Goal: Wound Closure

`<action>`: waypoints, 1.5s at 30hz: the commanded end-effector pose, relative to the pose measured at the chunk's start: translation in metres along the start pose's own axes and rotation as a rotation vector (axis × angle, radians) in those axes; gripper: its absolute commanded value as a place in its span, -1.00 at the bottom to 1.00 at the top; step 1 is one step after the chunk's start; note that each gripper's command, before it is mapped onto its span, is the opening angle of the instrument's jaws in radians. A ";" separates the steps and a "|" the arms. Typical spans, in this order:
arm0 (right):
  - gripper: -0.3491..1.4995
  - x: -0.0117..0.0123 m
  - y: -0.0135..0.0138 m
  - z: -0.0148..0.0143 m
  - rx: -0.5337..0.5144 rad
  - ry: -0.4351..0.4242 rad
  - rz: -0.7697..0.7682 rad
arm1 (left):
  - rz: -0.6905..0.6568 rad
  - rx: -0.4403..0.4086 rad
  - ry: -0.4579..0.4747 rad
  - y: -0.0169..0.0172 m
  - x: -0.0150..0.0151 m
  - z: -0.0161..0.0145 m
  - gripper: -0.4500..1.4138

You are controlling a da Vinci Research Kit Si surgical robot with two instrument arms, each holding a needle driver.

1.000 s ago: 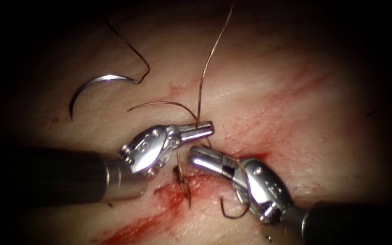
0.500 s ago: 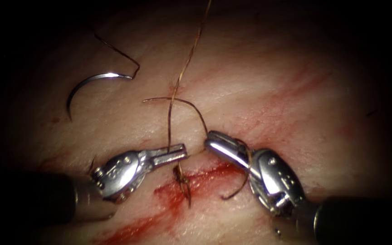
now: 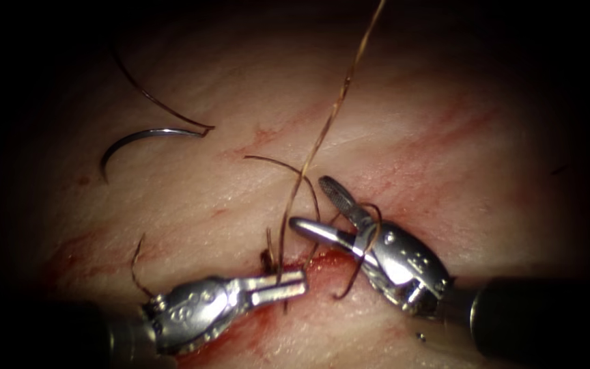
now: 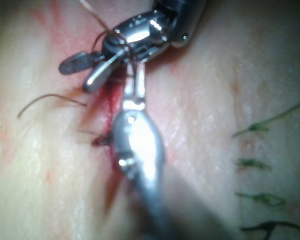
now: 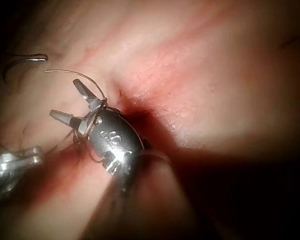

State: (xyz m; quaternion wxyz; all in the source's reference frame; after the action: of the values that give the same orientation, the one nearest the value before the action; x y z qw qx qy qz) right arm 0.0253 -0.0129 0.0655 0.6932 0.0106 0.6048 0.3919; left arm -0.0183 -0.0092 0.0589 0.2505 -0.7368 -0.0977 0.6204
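In the endoscope view my left tool point(image 3: 280, 285) lies low over the cut point(image 3: 322, 260), shut on the thread point(image 3: 322, 137), which rises from its jaws up out of the picture. My right tool point(image 3: 311, 203) stands open just right of it, holding nothing, with thread looped around its jaws and wrist. The curved needle point(image 3: 138, 135) lies free on the tissue point(image 3: 445, 150), far left of the cut and not in it. A knot point(image 3: 268, 260) sits at the cut. The left wrist view has the left tool point(image 4: 135, 90) and the open right tool point(image 4: 85, 70). The right wrist view has the open right tool point(image 5: 67, 100).
Red fluid point(image 3: 261, 321) runs along the cut toward the lower left. A short thread end point(image 3: 134, 263) curls near the left tool's wrist. Green stitch marks point(image 4: 252, 130) line the tissue in the left wrist view. The needle point(image 5: 25, 62) and left tool point(image 5: 10, 165) show in the right wrist view.
My left tool has moved down and left with the thread still in its jaws. The right tool's jaws went from shut to wide open, thread looped around them.
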 end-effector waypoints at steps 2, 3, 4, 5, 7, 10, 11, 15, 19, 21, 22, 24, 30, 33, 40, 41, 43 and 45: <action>0.74 -0.0015 -0.0012 0.0010 0.023 -0.031 -0.003 | -0.012 -0.013 -0.007 0.0002 -0.0004 0.0012 -1.00; 0.74 -0.0015 -0.0013 0.0011 0.026 -0.040 -0.010 | -0.013 -0.013 -0.006 0.0001 -0.0003 0.0015 -1.00; 0.74 -0.0016 -0.0014 0.0011 0.030 -0.048 -0.017 | -0.016 -0.018 -0.007 0.0000 -0.0001 0.0018 -1.00; 0.74 -0.0016 -0.0014 0.0011 0.033 -0.051 -0.017 | -0.019 -0.022 -0.005 -0.0002 0.0001 0.0021 -0.87; 0.74 -0.0016 -0.0015 0.0011 0.044 -0.057 -0.029 | -0.017 -0.026 -0.006 -0.0006 0.0004 0.0025 -0.51; 0.73 -0.0018 -0.0017 0.0011 0.065 -0.076 -0.036 | -0.078 -0.037 -0.007 -0.0019 0.0014 0.0030 0.06; 0.71 -0.0019 -0.0018 0.0012 0.072 -0.078 -0.043 | -0.087 -0.034 -0.013 -0.0022 0.0016 0.0031 0.15; 0.69 -0.0030 -0.0027 0.0020 0.094 -0.098 -0.052 | -0.157 -0.004 -0.074 -0.0038 0.0036 0.0036 0.60; 0.69 -0.0032 -0.0028 0.0022 0.099 -0.097 -0.054 | -0.186 -0.001 -0.122 -0.0042 0.0048 0.0035 0.71; 0.69 -0.0032 -0.0027 0.0022 0.099 -0.097 -0.053 | -0.190 -0.007 -0.157 -0.0040 0.0054 0.0033 0.71; 0.67 -0.0032 -0.0027 0.0022 0.099 -0.097 -0.053 | -0.193 -0.011 -0.174 -0.0039 0.0057 0.0031 0.71; 0.67 -0.0032 -0.0026 0.0022 0.100 -0.097 -0.054 | -0.198 -0.024 -0.215 -0.0036 0.0064 0.0026 0.67; 0.67 -0.0033 -0.0023 0.0023 0.100 -0.100 -0.054 | -0.171 -0.021 -0.292 -0.0024 0.0091 0.0005 0.64; 0.67 -0.0033 -0.0024 0.0023 0.100 -0.100 -0.054 | -0.146 -0.028 -0.307 -0.0019 0.0107 -0.0003 0.62; 0.67 -0.0033 -0.0024 0.0022 0.101 -0.100 -0.060 | -0.090 -0.031 -0.344 -0.0015 0.0135 -0.0010 0.55; 0.67 -0.0033 -0.0024 0.0022 0.101 -0.100 -0.060 | -0.090 -0.029 -0.348 -0.0014 0.0137 -0.0010 0.55; 0.67 -0.0033 -0.0024 0.0022 0.102 -0.100 -0.060 | -0.079 -0.028 -0.355 -0.0012 0.0139 -0.0010 0.55; 0.67 -0.0033 -0.0024 0.0022 0.102 -0.100 -0.060 | -0.067 -0.033 -0.367 -0.0009 0.0140 -0.0011 0.51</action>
State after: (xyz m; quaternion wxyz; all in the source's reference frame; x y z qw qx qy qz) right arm 0.0279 -0.0148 0.0671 0.7333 0.0453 0.5882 0.3380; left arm -0.0136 -0.0021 0.0466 0.2327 -0.6091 -0.1739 0.7379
